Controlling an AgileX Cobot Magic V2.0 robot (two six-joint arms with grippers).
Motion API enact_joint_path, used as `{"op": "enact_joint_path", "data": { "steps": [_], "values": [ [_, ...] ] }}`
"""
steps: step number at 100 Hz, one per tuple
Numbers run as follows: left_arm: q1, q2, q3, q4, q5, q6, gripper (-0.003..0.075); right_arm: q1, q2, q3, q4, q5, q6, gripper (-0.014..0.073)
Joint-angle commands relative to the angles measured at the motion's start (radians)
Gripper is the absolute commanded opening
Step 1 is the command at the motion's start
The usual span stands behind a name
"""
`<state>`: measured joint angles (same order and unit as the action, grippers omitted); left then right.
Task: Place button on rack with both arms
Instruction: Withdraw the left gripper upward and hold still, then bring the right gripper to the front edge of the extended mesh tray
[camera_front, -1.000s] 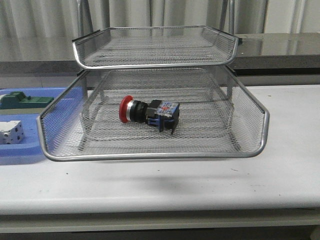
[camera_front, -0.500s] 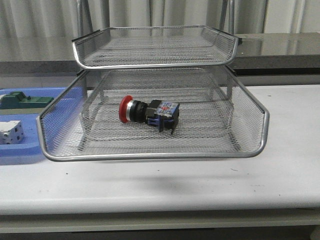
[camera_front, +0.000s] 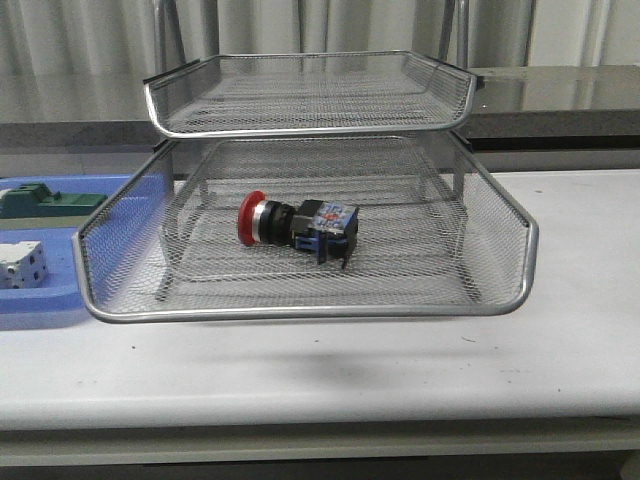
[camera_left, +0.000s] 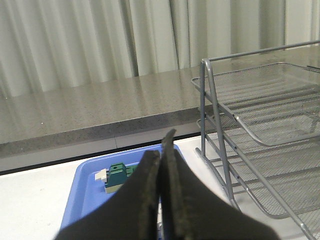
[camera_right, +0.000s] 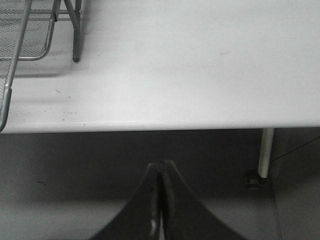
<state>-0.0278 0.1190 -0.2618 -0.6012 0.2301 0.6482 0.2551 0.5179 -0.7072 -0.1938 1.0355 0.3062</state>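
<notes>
The button (camera_front: 297, 222), with red head, black body and blue rear block, lies on its side in the pulled-out middle tray of the silver wire-mesh rack (camera_front: 300, 310). The rack also shows in the left wrist view (camera_left: 260, 135) and its corner in the right wrist view (camera_right: 30, 35). My left gripper (camera_left: 161, 150) is shut and empty, held above the blue tray to the left of the rack. My right gripper (camera_right: 161, 167) is shut and empty, above and in front of the table's front edge. Neither gripper shows in the front view.
A blue plastic tray (camera_front: 40, 300) at the table's left holds a green block (camera_front: 45, 200) and a white boxy component (camera_front: 22, 263); the tray (camera_left: 90, 185) and green block (camera_left: 118, 175) also show in the left wrist view. A grey counter (camera_front: 560, 90) and curtains are behind.
</notes>
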Motion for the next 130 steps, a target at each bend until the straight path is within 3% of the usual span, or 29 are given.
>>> {"op": "enact_joint_path", "data": {
  "steps": [1, 48, 70, 107, 130],
  "values": [
    [0.003, 0.008, -0.025, -0.017, -0.070, -0.010, -0.0020, 0.001, 0.007, -0.033, -0.028, -0.048, 0.000, -0.0071],
    [0.003, 0.008, -0.025, -0.017, -0.070, -0.010, -0.0020, 0.001, 0.013, -0.033, 0.000, -0.162, 0.000, -0.0071],
    [0.003, 0.008, -0.025, -0.017, -0.070, -0.010, -0.0020, 0.001, 0.114, -0.033, 0.149, -0.214, -0.008, -0.0071],
    [0.003, 0.008, -0.020, -0.017, -0.070, -0.010, -0.0020, 0.003, 0.445, -0.033, 0.524, -0.266, -0.361, -0.0069],
    [0.003, 0.008, -0.020, -0.017, -0.070, -0.010, -0.0020, 0.093, 0.568, -0.033, 0.590, -0.276, -0.490, -0.0069]
  ]
}}
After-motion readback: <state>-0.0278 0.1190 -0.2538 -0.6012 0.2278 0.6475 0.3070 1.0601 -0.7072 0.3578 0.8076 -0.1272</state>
